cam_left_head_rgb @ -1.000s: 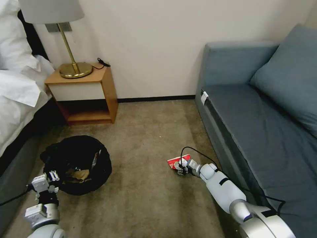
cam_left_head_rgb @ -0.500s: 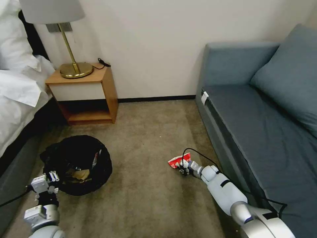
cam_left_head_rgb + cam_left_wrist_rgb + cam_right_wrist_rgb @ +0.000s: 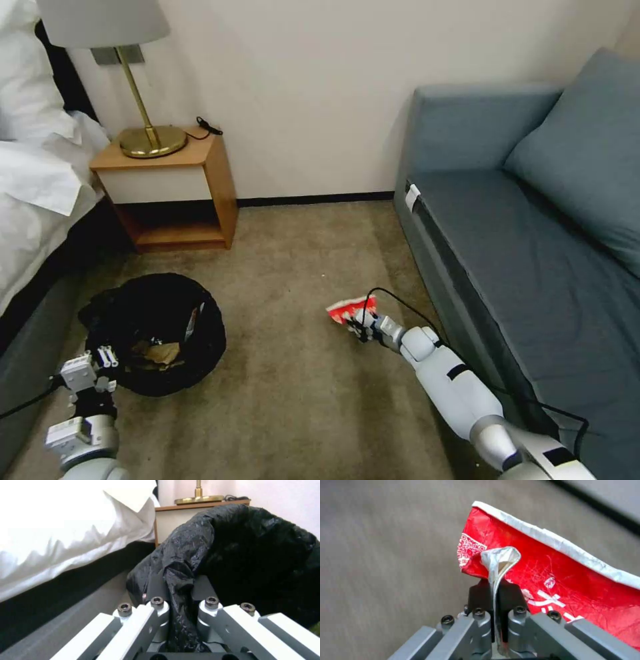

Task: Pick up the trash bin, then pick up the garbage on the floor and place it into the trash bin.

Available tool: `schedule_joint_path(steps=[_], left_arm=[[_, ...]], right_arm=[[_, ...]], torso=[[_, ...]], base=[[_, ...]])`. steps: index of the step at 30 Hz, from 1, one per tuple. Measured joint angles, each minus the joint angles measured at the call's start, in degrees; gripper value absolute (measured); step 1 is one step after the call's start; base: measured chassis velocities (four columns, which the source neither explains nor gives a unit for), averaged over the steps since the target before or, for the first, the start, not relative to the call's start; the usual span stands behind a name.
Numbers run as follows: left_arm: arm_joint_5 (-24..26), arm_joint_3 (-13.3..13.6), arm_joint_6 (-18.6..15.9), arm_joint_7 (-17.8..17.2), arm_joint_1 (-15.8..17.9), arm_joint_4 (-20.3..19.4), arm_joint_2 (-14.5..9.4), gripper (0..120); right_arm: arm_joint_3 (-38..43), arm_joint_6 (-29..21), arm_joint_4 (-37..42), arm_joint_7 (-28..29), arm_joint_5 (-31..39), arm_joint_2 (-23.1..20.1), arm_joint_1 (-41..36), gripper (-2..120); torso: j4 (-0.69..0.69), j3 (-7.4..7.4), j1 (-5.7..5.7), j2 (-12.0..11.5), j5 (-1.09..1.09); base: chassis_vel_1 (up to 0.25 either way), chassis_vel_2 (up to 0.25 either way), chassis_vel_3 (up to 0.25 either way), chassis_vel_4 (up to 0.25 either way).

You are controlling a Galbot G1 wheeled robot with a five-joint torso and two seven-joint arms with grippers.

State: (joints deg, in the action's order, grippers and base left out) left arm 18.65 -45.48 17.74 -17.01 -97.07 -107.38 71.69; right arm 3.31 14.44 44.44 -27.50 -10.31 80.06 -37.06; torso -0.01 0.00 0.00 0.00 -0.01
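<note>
The trash bin (image 3: 157,333), lined with a crinkly black bag, stands on the beige carpet floor (image 3: 300,407) at the left. My left gripper (image 3: 101,361) is at its near rim, shut on a fold of the black liner (image 3: 178,580); the bin (image 3: 263,555) bulks just beyond the left gripper (image 3: 176,591). In it lie crumpled tan paper (image 3: 160,352) and other litter. My right gripper (image 3: 360,325) is shut on an edge of a red-white wrapper (image 3: 345,308), a piece of the garbage, held a little above the carpet. The right gripper (image 3: 495,593) pinches a folded corner of that wrapper (image 3: 553,567).
A wooden nightstand (image 3: 180,190) with a brass lamp (image 3: 143,137) stands against the back wall. A bed with white linen (image 3: 33,187) runs along the left, close to the bin. A blue-grey sofa (image 3: 533,253) lines the right. Open carpet lies between bin and wrapper.
The right gripper has risen and shifted left toward the bin, lifting the red-white wrapper off the carpet. The left gripper stays at the bin's rim.
</note>
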Motion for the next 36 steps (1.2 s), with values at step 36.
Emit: schedule_joint_path(steps=[36], left_arm=[[-1.59,1.67,3.28,4.75,2.63,1.27,2.04,7]], right_arm=[[-33.9,-2.97,28.38,4.25,54.16,9.91,-0.57,2]], torso=[[0.02,0.0,0.0,0.0,0.0]], base=[[0.0,0.0,0.0,0.0]])
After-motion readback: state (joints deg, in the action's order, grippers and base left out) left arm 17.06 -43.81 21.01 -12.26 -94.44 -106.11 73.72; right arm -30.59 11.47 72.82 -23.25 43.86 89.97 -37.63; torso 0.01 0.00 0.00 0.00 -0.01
